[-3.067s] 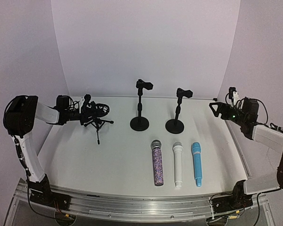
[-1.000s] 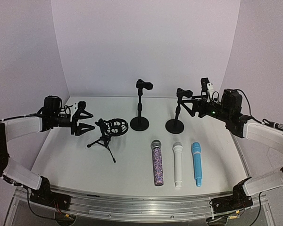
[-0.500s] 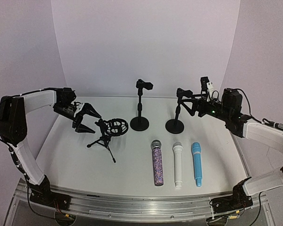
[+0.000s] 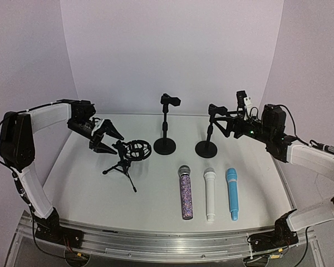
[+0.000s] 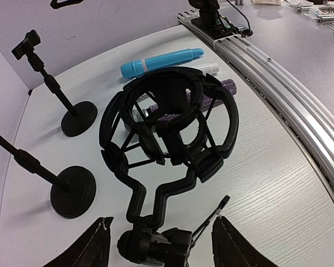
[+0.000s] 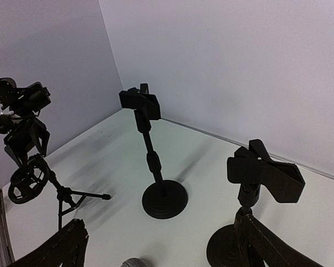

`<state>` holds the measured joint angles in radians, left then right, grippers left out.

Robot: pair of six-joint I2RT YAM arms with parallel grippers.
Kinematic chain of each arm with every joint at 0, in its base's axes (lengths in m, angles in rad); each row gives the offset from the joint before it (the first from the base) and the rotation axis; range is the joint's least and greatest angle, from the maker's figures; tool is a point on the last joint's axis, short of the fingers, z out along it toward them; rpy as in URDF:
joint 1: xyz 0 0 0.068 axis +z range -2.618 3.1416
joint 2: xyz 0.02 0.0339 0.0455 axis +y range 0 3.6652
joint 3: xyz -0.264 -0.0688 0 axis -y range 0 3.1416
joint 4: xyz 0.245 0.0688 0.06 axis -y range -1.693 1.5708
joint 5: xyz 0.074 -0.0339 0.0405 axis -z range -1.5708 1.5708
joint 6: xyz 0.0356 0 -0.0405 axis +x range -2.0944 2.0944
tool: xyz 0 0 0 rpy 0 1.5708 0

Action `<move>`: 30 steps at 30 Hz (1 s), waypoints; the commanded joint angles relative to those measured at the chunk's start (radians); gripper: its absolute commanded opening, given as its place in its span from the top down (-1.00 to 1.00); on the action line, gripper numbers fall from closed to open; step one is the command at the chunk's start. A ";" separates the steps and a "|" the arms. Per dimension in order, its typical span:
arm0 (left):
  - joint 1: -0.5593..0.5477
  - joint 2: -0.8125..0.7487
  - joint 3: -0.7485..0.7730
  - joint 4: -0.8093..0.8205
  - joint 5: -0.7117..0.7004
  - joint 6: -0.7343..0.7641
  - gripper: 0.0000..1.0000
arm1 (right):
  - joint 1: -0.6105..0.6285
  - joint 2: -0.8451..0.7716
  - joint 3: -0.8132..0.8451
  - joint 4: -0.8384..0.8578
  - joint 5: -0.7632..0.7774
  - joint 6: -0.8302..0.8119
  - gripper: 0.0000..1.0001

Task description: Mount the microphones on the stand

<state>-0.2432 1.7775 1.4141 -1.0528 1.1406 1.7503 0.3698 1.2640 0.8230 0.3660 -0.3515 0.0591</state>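
Just ahead of my left gripper's [image 5: 161, 222] black fingers [image 5: 94, 250]: shock-mount stand [image 5: 172, 128], all black. Beyond it: light blue microphone [image 5: 161, 61], white microphone [image 4: 210, 194], purple-glitter microphone [image 4: 185, 200] with silver mesh head. Round-base stands [image 5: 79, 118] off to the side, black. Table [image 5: 278, 183] white, faint wood grain.

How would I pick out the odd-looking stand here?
On the table's left side, beside the left gripper, is a tripod stand. The middle stand and right stand have round bases and clips; it alone has three splayed legs and a ring-shaped cage.

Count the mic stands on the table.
3. A tripod shock-mount stand at the left, a round-base clip stand at centre back, and a second round-base clip stand just right of it. None appears hidden.
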 commanded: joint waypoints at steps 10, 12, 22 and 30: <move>-0.006 0.057 0.091 -0.103 -0.014 0.084 0.32 | 0.005 -0.021 0.024 0.034 0.006 -0.013 -0.83; -0.005 0.056 0.091 -0.115 -0.013 0.089 0.49 | 0.005 -0.021 0.024 0.034 0.006 -0.013 -0.83; 0.001 0.017 0.125 -0.144 0.040 0.035 1.00 | 0.015 -0.007 0.041 0.013 -0.018 0.003 -0.82; 0.012 -0.055 0.153 -0.140 0.081 -0.053 1.00 | 0.089 0.010 0.064 -0.044 -0.014 -0.022 -0.81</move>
<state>-0.2397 1.8121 1.5185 -1.1527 1.1408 1.7508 0.4183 1.2642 0.8377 0.3399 -0.3512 0.0522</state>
